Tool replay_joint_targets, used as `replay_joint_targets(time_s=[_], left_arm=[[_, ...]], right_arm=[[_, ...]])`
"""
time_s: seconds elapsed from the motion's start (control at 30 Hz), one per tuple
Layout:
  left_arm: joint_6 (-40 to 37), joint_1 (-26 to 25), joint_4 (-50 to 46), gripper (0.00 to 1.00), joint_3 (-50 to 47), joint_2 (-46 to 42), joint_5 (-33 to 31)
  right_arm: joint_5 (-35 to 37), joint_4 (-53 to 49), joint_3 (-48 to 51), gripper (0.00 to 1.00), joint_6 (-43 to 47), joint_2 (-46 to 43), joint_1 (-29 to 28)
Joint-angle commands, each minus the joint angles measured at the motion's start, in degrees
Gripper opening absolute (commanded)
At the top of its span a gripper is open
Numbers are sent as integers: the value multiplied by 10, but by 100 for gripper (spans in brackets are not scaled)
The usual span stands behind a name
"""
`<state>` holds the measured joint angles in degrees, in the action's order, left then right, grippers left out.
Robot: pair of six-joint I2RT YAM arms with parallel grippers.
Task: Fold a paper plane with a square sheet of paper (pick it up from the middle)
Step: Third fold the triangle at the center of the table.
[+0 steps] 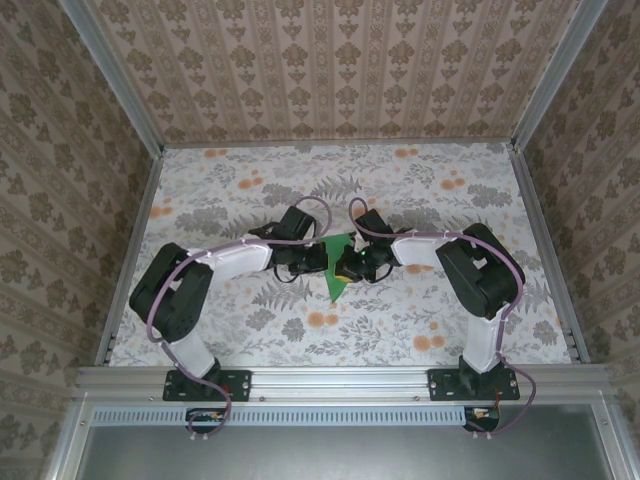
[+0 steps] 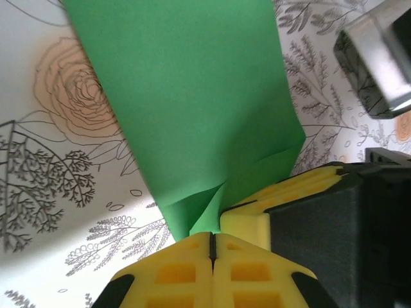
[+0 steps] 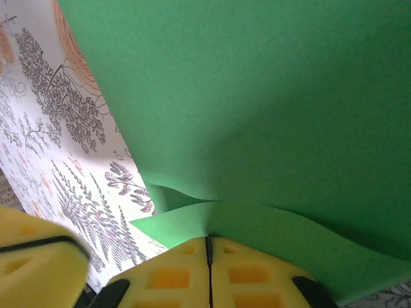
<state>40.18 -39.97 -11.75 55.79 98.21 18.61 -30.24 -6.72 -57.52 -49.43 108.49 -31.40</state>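
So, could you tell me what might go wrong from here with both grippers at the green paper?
Only the right gripper is closing on the sheet of paper, the left gripper shut and empty right beside it; pulling could tear it.
The paper buckles just ahead of the right gripper, which may press in a stray crease.
The grippers sit so close they might collide.

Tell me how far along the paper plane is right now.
Done: the green sheet already has folds; from above it tapers to a point at its near end. In hand: the right tool is closing on its edge, the left tool shut and empty beside it. Left: it is not a slim dart yet, so more creasing looks needed.
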Motion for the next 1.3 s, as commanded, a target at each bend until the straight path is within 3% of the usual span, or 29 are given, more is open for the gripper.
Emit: replay_joint_targets(time_s=[0.0,0.53,0.8,1.27], left_arm=[[-11,-9,4,1,23,23,15],[-17,-20,-41,0,44,77,-27],[-26,-22,-64,0,41,95,-38],[-31,-22,-71,0,46,94,-44]], right_arm=[[36,-58,17,6,3,24,0],[17,-22,25,5,1,-2,2],[-18,-3,23,5,48,-49,28],[-11,-19,20,5,76,-10,56]])
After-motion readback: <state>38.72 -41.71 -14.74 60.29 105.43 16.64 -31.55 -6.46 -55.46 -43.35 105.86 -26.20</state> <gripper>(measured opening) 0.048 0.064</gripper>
